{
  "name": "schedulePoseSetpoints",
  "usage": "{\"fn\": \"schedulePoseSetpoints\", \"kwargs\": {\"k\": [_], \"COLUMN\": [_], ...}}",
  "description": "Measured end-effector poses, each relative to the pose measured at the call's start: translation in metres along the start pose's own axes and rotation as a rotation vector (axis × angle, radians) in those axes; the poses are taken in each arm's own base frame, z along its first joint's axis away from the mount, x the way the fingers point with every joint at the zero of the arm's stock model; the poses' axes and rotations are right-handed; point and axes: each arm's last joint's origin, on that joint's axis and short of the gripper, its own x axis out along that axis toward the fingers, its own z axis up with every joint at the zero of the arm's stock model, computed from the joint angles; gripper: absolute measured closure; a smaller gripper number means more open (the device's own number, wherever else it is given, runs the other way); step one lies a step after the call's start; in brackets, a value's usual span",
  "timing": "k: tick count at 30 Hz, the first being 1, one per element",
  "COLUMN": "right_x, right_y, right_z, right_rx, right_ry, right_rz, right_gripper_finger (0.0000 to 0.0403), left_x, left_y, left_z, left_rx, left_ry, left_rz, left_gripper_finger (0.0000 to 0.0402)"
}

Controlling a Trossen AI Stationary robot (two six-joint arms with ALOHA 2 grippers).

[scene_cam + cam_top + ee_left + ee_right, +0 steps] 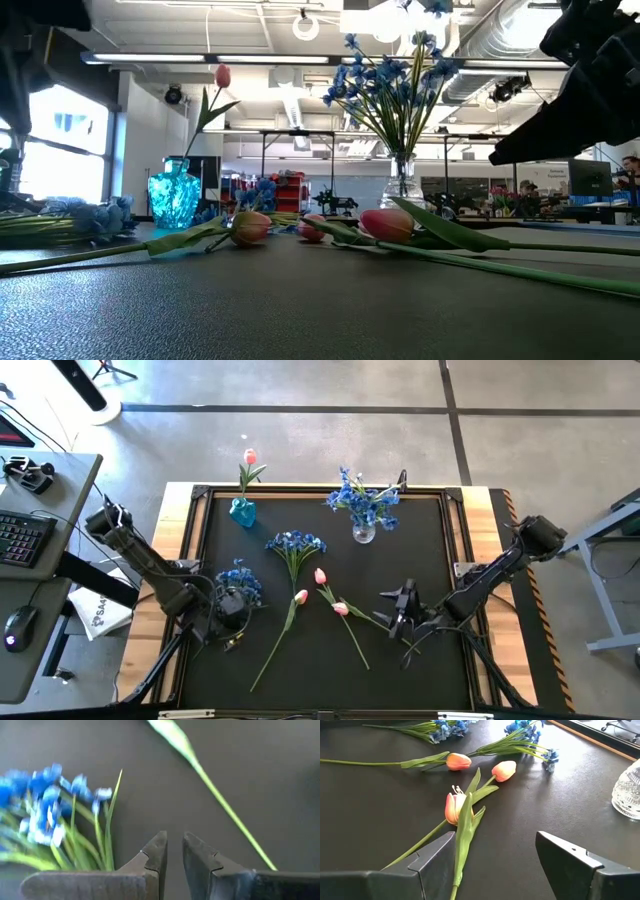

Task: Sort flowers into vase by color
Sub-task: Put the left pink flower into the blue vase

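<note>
Three pink tulips (320,592) lie flat on the black mat at mid-table; in the right wrist view (456,807) they lie ahead of my fingers. One blue bunch (295,545) lies behind them, another (238,580) to their left. A blue vase (242,512) holds one tulip and a clear vase (363,530) holds blue blossoms. My left gripper (173,857) is low beside the left blue bunch (45,805), open by a narrow gap with nothing in it. My right gripper (495,865) is wide open over the nearest tulip's stem and leaf (464,837).
Both vases stand near the table's far edge, seen in the low view as a blue vase (175,197) and a clear vase (402,185). A black frame surrounds the mat. A desk with a keyboard (25,535) stands to the left.
</note>
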Motion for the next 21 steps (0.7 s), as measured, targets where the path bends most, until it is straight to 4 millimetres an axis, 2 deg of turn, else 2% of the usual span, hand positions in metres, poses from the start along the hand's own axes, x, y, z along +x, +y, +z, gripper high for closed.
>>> {"fn": "schedulePoseSetpoints", "kwargs": {"k": [6,10,13,16,21], "right_x": [0.0,0.0,0.0,0.0,0.0], "right_y": [0.0,0.0,0.0,0.0,0.0], "right_z": [0.0,0.001,0.001,0.002,0.002], "right_rx": [-0.001,0.006,0.009,0.009,0.002], "right_ry": [-0.01,-0.014,-0.017,-0.025,-0.034], "right_rz": [-0.013,-0.011,-0.009,-0.018,-0.029], "right_gripper_finger": [0.0133,0.0133,0.0133,0.0133,0.0133], "left_x": [-0.002,-0.002,-0.001,0.005,0.031], "left_y": [0.002,0.001,-0.003,-0.009,-0.03], "left_z": [-0.006,-0.004,-0.002,0.001,0.006], "left_rx": [-0.042,-0.078,-0.17,-0.226,-0.021], "left_ry": [0.013,-0.044,-0.079,-0.178,-0.217], "left_rz": [0.031,0.034,0.007,0.0,-0.033], "left_gripper_finger": [0.0358,0.0358,0.0358,0.0358,0.0351]}}
